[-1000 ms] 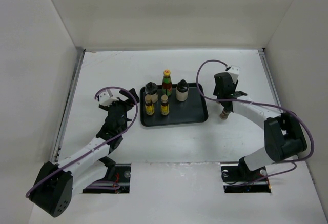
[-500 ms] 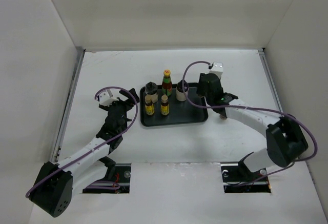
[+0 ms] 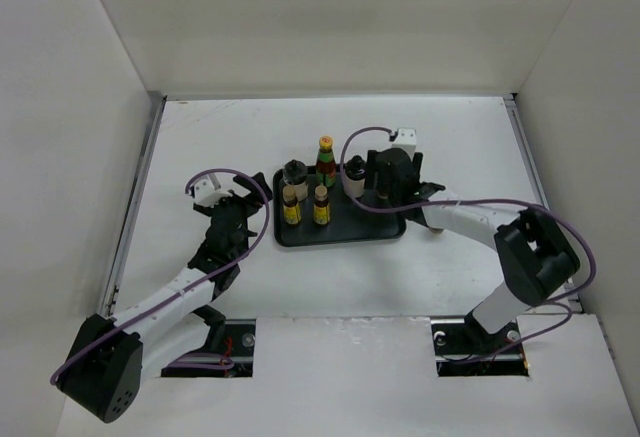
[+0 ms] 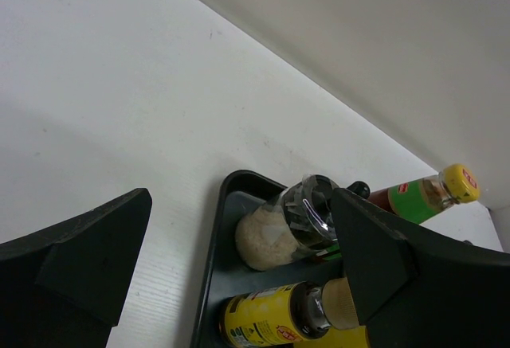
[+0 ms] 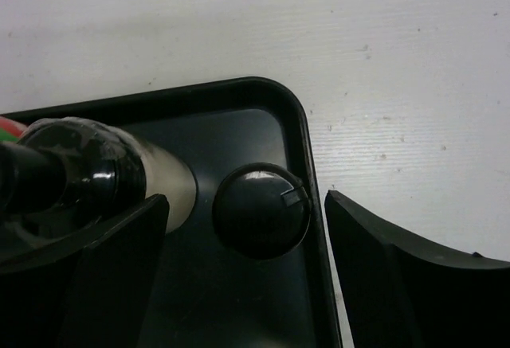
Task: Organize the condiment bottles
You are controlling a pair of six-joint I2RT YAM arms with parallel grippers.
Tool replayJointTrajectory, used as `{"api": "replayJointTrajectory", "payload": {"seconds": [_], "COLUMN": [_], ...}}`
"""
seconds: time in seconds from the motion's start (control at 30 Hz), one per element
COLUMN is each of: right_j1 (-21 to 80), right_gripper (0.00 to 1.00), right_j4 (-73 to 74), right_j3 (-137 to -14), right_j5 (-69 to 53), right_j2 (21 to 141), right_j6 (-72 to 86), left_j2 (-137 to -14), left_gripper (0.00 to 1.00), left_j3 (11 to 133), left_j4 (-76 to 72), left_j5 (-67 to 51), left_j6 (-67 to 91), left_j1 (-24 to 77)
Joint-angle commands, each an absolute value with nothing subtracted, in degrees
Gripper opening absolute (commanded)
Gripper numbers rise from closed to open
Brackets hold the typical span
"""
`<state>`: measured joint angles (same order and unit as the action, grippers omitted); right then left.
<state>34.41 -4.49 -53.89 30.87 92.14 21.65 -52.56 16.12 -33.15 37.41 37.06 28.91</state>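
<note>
Right end effector [image 5: 247,205] stands spread astride the dark-capped bottle [image 5: 261,210]; rising crookedly, a finger [image 5: 390,276] could snag it, toppling it onto its neighbour [image 5: 96,177].

condiment bottles [image 3: 321,205] | dark, upright | grouped on black tray [image 3: 345,234]

The left arm stretches forward and to the right, and the left gripper [image 3: 247,206] has its fingers spread wide. The right arm bends inward, with the right gripper [image 3: 385,183] tilted well off vertical, fingers parted.
</note>
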Motion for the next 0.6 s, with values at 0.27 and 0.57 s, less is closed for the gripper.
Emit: {"api": "replayJointTrajectory", "payload": {"seconds": [0.27,0.57], "right_j1": [34.1,28.6], "right_gripper": [0.97,0.98], "right_j4": [9.2,21.0], "right_j3": [-43.4,-37.0], "right_j5": [46.6,44.8], "right_j2": [63.0,57.7], "right_j6": [29.5,37.2], "left_j2": [-51.9,-52.0], "left_gripper": [0.99,0.99], "left_j3": [16.7,16.8], "left_j4": [-34.7,-34.7], "left_j5": [37.0,36.5], "left_j6": [37.4,37.6], "left_j1": [29.9,30.2]}}
